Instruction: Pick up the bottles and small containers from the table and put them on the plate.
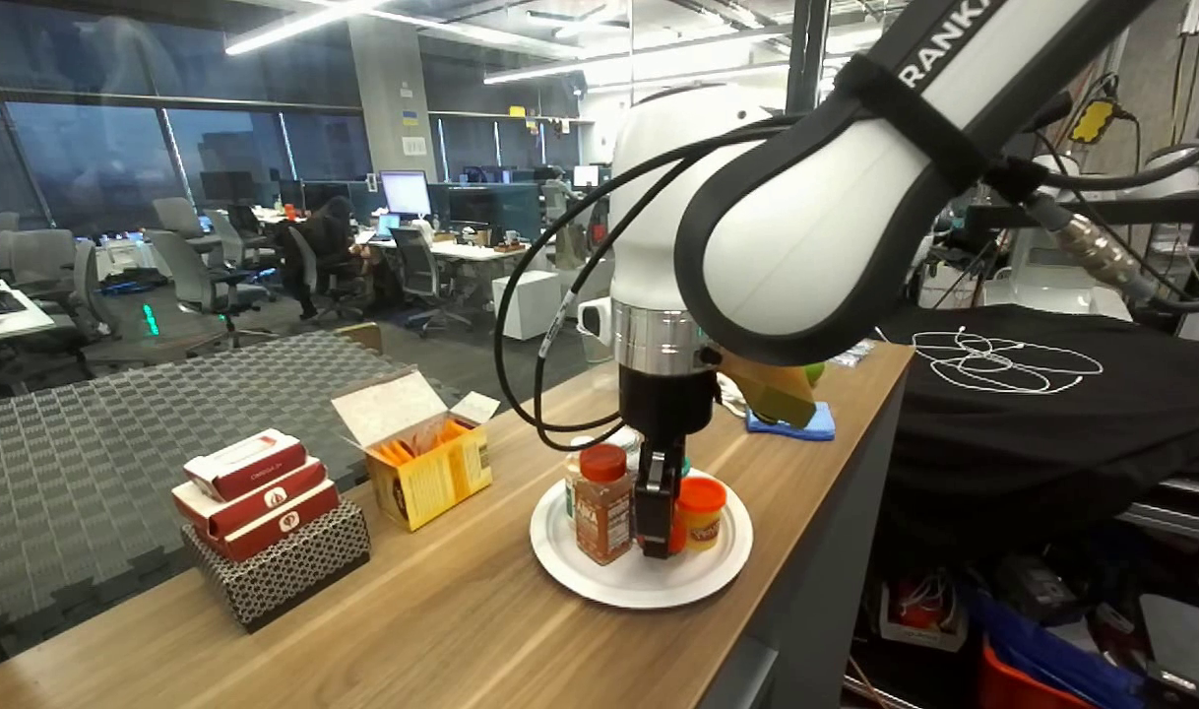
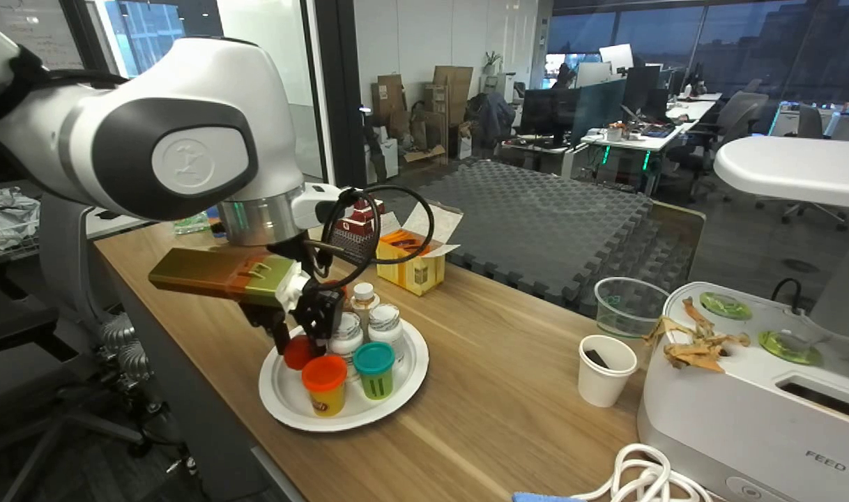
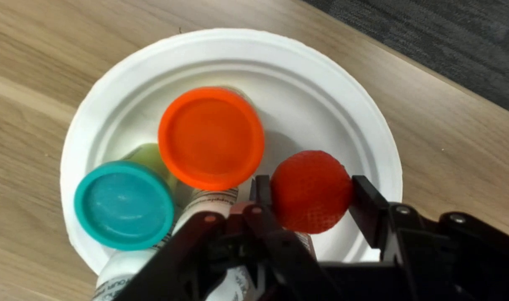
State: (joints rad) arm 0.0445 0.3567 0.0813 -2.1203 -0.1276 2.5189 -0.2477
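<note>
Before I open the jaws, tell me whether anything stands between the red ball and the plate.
Nothing visible does. In the wrist view bare plate shows beside the red ball; the orange-lidded tub and red-capped jar stand close by. The ball hides the spot directly beneath.

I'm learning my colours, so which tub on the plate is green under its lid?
The teal-lidded tub: its body is green, whereas the orange-lidded tub beside it has a yellow body.
</note>
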